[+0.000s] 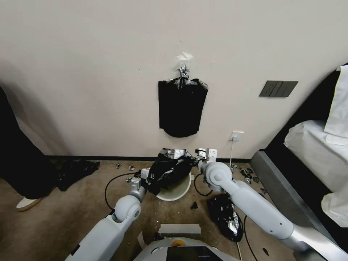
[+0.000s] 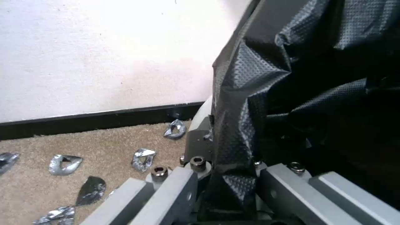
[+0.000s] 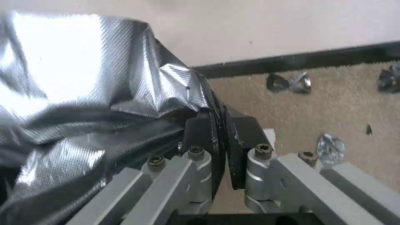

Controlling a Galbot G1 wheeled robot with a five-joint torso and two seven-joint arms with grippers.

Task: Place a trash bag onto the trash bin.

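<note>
The trash bag [image 1: 169,168] is a crumpled glossy black film stretched between my two grippers, just above the trash bin [image 1: 180,190], a round cream-white bin on the carpet by the wall. My left gripper [image 1: 144,179] is shut on the bag's left edge. In the left wrist view the trash bag [image 2: 250,103] runs down between the left gripper's [image 2: 221,150] fingers. My right gripper [image 1: 198,155] is shut on the bag's far right edge. The right wrist view shows the right gripper [image 3: 219,132] pinching the shiny trash bag [image 3: 83,78] between its dark pads. The bag hides most of the bin's mouth.
A flat black bundle [image 1: 182,107] hangs on the wall above the bin. Lumpy black plastic heaps lie on the floor at the right [image 1: 225,215] and at the left [image 1: 77,169]. Foil scraps [image 2: 143,157] litter the carpet. A bed [image 1: 315,156] stands on the right. A cable [image 1: 112,181] loops across the floor.
</note>
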